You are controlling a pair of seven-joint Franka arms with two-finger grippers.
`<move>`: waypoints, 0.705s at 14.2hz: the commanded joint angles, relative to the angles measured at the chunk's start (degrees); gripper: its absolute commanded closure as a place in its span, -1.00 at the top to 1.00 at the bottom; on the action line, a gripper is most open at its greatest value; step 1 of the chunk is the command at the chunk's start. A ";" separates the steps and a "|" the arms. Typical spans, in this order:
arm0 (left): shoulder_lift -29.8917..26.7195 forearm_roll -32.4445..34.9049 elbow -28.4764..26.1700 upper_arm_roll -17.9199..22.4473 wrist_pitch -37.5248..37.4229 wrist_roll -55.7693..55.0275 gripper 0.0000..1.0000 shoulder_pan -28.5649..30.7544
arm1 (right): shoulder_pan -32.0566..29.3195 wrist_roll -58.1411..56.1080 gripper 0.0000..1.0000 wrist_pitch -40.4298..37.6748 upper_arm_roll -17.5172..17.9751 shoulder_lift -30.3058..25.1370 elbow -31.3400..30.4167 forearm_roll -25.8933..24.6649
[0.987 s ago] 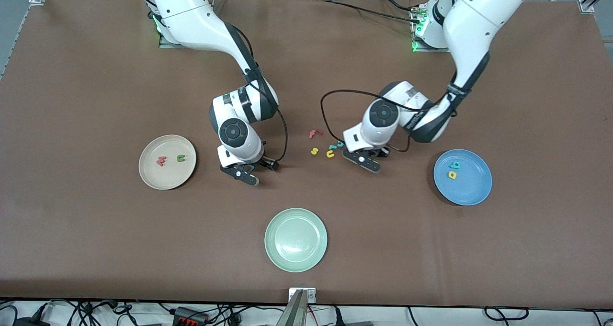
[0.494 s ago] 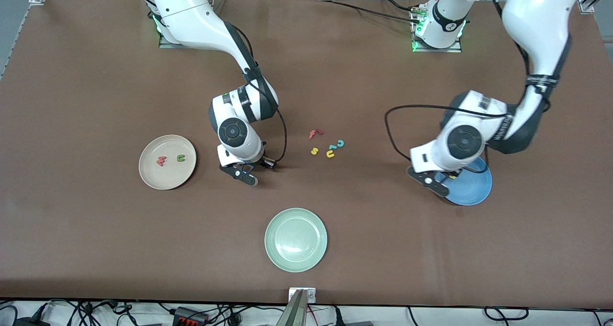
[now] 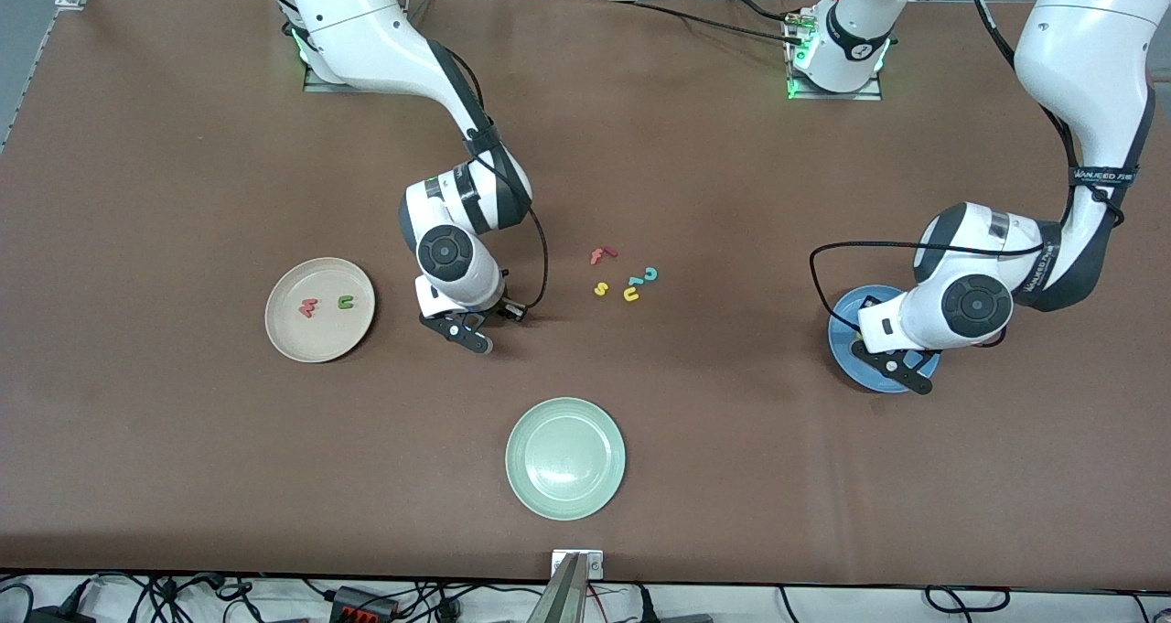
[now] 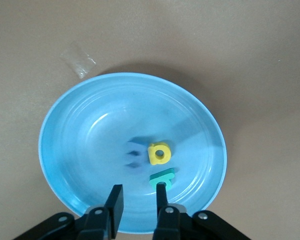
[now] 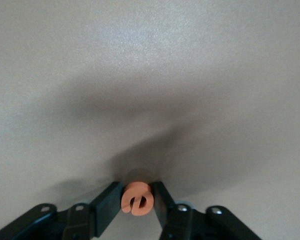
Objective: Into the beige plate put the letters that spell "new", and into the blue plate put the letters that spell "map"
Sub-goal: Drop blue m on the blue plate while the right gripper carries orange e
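My right gripper (image 3: 467, 330) is low at the table between the beige plate (image 3: 316, 341) and the loose letters. It (image 5: 135, 190) is shut on the orange e (image 5: 137, 198). The red-pink w (image 3: 307, 308) and green n (image 3: 345, 302) lie in the beige plate. Over the blue plate (image 3: 846, 316) hangs my left gripper (image 3: 901, 367); its jaws (image 4: 138, 189) stand apart with nothing between them. In the blue plate (image 4: 80, 100) lie the yellow a (image 4: 159, 153) and teal p (image 4: 162, 178), and beside them a blurred blue m (image 4: 134, 153).
Mid-table lie a red f (image 3: 602, 255), yellow s (image 3: 600, 288), yellow u (image 3: 631, 295) and teal c (image 3: 650, 274). A pale green plate (image 3: 565, 458) sits nearest the front camera. A clear scrap (image 4: 77, 59) lies on the table by the blue plate.
My left arm swung from the loose letters to over the blue plate, and its jaws parted, letting the blue m go. My right gripper closed on the orange e.
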 commanded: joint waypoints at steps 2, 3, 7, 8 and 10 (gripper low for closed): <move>-2.54 0.57 2.46 -2.72 -3.04 0.23 1.00 0.47 | 0.51 0.05 -0.47 -0.44 -0.05 0.44 -0.03 0.53; -2.90 0.30 4.04 -3.87 -5.40 0.23 1.00 0.47 | 0.25 -0.12 -0.47 -0.53 -0.13 0.17 0.14 0.53; -4.48 -0.66 13.79 -8.97 -17.98 -0.56 1.00 0.73 | 0.59 -1.17 -0.47 -4.73 -3.11 -2.46 0.58 -0.95; -5.35 -3.19 16.16 -8.89 -18.69 -0.65 1.00 1.08 | 0.68 -3.01 -0.47 -6.23 -4.52 -3.34 0.58 -2.09; -5.89 -8.12 21.61 -8.97 -24.29 -0.83 1.00 1.52 | 0.42 -10.63 -0.47 -10.26 -8.55 -4.04 0.58 -5.25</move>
